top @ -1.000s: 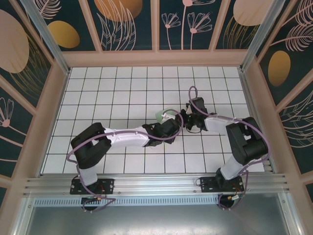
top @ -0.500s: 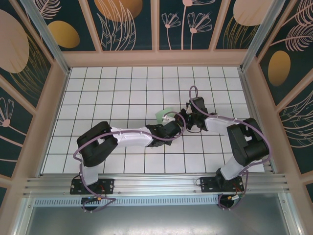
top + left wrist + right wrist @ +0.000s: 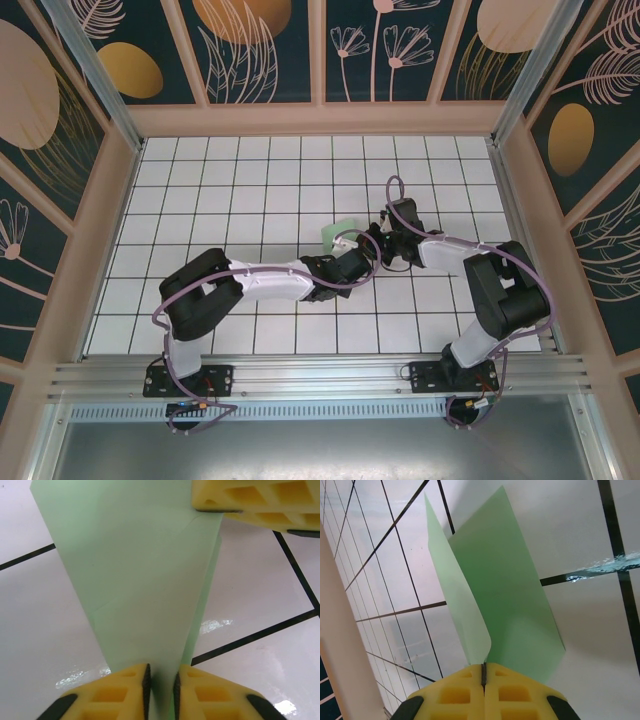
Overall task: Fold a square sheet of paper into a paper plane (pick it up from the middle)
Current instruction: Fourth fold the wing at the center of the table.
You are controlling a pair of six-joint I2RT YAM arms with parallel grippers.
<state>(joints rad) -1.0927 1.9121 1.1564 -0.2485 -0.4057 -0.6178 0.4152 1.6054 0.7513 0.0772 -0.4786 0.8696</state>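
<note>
Paper (image 3: 135,580) runs up from the bottom centre of the left wrist view as a tapering green strip. Its narrow near end sits in the slim gap between the yellow pads of the left hand (image 3: 161,680). The pads stand almost together around the fold, but I cannot tell whether they actually bite on it. Farther up, at the upper right of that frame, a yellow finger (image 3: 255,505) of the right hand meets the paper's far corner.

At the bottom centre of the right wrist view, the right hand (image 3: 483,672) has its pads pressed together, pinching the paper's edge. From that pinch two green leaves spread upward in a V: a narrow one curls left and a broad one leans right over the gridded counter (image 3: 600,535). It is unclear whether the broad leaf's lower corner touches the surface.

Gripping at opposite ends probably serves to keep the crease straight and taut while the flaps are brought together.

In the top view the two hands meet nose to nose at mid-frame, with the green sheet (image 3: 335,232) peeking out just up-left of them.
</note>
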